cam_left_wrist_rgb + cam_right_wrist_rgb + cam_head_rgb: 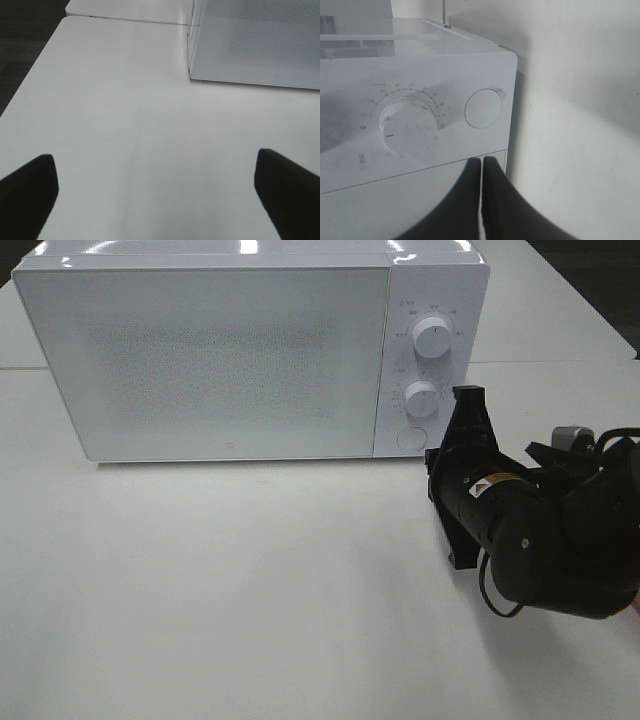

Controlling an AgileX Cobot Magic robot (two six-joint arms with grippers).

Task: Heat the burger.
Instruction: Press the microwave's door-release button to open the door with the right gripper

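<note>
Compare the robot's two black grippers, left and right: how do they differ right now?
The left black gripper stands wide open; the right black gripper is shut tight. The left one hangs over the white table, by the door end of the white microwave; the right one points at the microwave's control panel, near its round white button. Both are dark and hold nothing.
</note>
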